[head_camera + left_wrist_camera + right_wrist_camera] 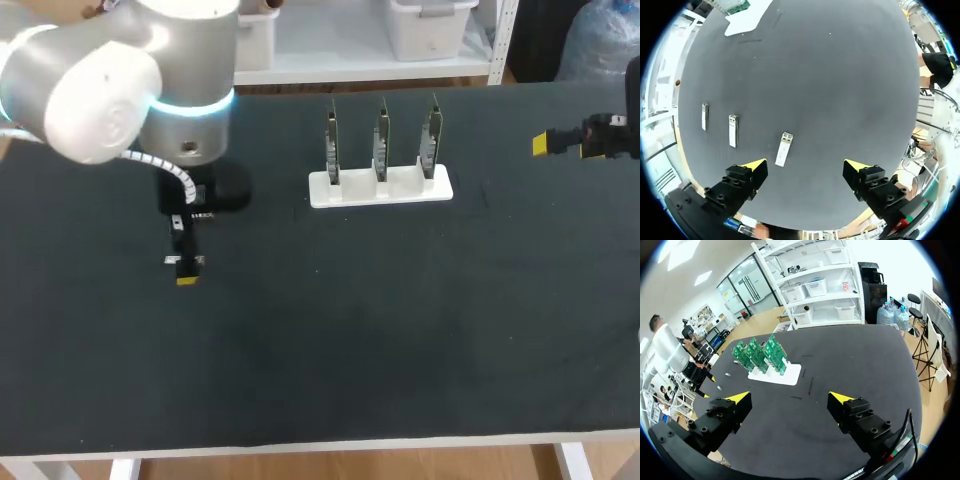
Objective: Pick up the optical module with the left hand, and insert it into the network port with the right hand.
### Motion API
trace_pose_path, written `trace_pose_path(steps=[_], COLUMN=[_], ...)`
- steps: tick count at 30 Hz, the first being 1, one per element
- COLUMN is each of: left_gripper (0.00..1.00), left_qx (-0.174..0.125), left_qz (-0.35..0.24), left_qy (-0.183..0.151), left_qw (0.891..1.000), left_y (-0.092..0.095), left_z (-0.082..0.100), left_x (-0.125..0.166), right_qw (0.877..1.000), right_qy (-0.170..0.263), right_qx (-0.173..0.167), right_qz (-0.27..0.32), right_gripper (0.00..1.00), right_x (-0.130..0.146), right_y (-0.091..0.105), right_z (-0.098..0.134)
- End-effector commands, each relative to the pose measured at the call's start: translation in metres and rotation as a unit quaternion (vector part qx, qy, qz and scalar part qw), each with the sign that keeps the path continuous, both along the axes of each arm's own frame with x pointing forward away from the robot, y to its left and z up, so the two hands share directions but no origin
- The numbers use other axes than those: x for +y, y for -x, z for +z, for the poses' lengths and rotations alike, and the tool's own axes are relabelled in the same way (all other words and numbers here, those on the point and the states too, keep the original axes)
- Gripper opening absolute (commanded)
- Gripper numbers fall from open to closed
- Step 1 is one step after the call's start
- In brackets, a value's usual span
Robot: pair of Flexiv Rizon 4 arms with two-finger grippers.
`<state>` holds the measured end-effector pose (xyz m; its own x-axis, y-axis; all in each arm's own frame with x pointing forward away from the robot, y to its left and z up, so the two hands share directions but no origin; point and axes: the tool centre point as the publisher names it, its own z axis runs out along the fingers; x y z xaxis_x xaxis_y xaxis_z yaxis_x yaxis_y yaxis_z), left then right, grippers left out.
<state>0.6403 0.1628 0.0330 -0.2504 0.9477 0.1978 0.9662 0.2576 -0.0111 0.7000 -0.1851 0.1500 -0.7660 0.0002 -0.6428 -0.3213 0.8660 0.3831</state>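
Modules flat on the surface under a spread left tool

The nearest module [784,148] lies flat on the dark surface [350,330], just ahead of the left tool [807,167], nearer one of its fingers. Those fingers stand wide apart with nothing between them. A second module [733,130] and a third module [704,116] lie beside it, each apart from the next. Well away, three green boards [381,140] stand upright in a white holder [380,188]. The right tool [789,399] hangs over the right side, also spread and holding nothing.
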Motion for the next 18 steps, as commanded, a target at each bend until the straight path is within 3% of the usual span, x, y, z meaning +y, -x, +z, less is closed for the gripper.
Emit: trace_pose_path(steps=[1,11,18], left_gripper=[1.00,1.00,1.00], left_qx=[-0.005,-0.016,-0.018], left_qz=[0.003,-0.011,-0.020], left_qy=[0.044,0.121,0.127], left_qw=[0.999,0.992,0.992], left_y=[0.005,0.006,0.000], left_z=[-0.001,-0.010,-0.014], left_x=[0.017,0.015,0.011], right_qw=[1.000,1.000,1.000], right_qy=[0.000,0.000,0.000], right_qx=[0.000,0.000,0.000], right_qz=[0.000,0.000,0.000], right_gripper=[1.00,1.00,1.00], right_x=[0.000,0.000,0.000], right_y=[0.000,0.000,0.000], right_z=[0.000,0.000,0.000])
